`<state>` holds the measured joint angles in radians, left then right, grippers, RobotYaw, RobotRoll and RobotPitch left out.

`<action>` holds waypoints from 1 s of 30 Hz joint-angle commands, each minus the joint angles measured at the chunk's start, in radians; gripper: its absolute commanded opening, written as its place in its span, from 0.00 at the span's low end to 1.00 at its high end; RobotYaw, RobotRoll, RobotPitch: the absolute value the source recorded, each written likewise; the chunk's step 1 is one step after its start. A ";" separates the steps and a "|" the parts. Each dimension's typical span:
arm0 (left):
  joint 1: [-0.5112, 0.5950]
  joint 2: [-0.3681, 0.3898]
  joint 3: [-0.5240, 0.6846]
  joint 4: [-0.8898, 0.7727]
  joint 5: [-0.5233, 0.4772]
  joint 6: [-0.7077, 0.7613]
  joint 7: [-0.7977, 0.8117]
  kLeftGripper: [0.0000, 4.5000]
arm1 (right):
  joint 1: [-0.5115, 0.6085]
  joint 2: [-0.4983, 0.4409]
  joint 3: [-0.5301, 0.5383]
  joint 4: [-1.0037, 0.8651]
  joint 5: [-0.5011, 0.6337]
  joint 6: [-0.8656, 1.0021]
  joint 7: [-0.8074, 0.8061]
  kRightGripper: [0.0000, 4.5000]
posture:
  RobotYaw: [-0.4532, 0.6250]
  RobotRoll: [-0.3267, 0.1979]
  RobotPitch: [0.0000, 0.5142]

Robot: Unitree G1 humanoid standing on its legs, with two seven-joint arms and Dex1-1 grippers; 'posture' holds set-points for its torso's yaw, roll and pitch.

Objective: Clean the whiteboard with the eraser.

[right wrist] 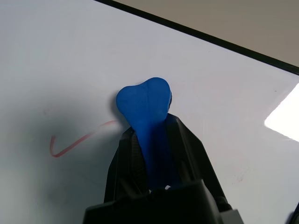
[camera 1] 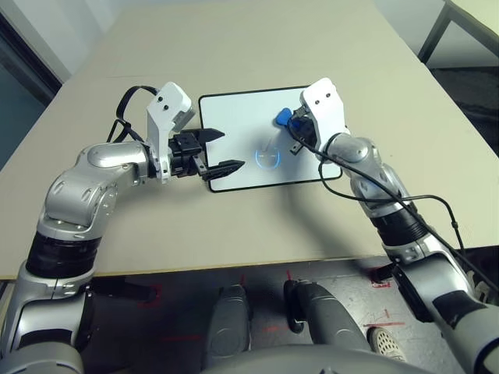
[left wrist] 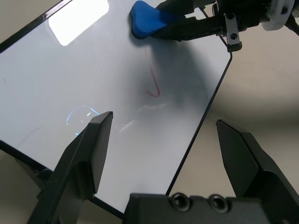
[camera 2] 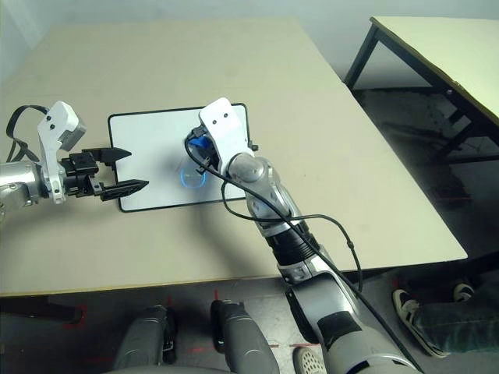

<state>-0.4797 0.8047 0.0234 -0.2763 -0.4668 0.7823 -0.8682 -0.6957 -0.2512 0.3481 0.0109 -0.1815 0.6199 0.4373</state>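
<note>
Here's the whiteboard (camera 1: 234, 128), a glossy white rectangle with a thin black frame and rounded corners, lying flat on the matte beige table (camera 1: 257, 47), roughly midway between the table's left and right edges and closer to the near edge than the far one. Its surface is slick enough to mirror a bright window patch and a pale blue ring of light.

The right gripper (right wrist: 152, 140) has its two black fingers pressed tight on the eraser (right wrist: 145, 105), a smooth bright blue block with a pinched waist. The rounded, lobed end sticks out past the fingertips and sits on the board, in the half toward the board's right short edge, nearer the far long edge.

The right wrist view gives us something the head views don't: a thin red hooked stroke (right wrist: 74, 142) on the white, just beside the eraser's lobe, plus faint pinkish smears nearby. The left wrist view catches the same red hook (left wrist: 153, 79) with the eraser (left wrist: 147, 23) beyond it.

The left gripper (camera 1: 216, 152) has its angular black fingers spread wide, holding nothing, straddling the board's left short edge near the near-left corner. The fingers hover above the frame, not touching it.
</note>
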 commanded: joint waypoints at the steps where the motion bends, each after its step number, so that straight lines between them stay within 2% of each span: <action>1: 0.000 0.010 -0.009 -0.002 -0.001 0.004 -0.011 1.00 | 0.056 -0.002 0.092 0.032 -0.017 0.083 0.062 0.17 | 0.50 0.62 0.33; 9: 0.007 0.012 -0.009 0.005 0.003 -0.002 -0.022 1.00 | 0.069 -0.008 0.200 0.019 -0.031 0.116 0.161 0.17 | 0.50 0.62 0.34; 15: 0.007 0.009 -0.009 0.009 0.005 -0.006 -0.024 1.00 | 0.054 -0.003 0.223 0.062 -0.044 0.103 0.183 0.17 | 0.50 0.62 0.34; 30: 0.011 0.006 -0.013 0.023 0.008 -0.019 -0.028 1.00 | -0.049 0.029 0.061 0.093 -0.040 0.016 0.047 0.17 | 0.50 0.62 0.34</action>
<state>-0.4779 0.8075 0.0219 -0.2621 -0.4653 0.7668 -0.8914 -0.7465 -0.2193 0.4355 0.0631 -0.2064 0.6189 0.5102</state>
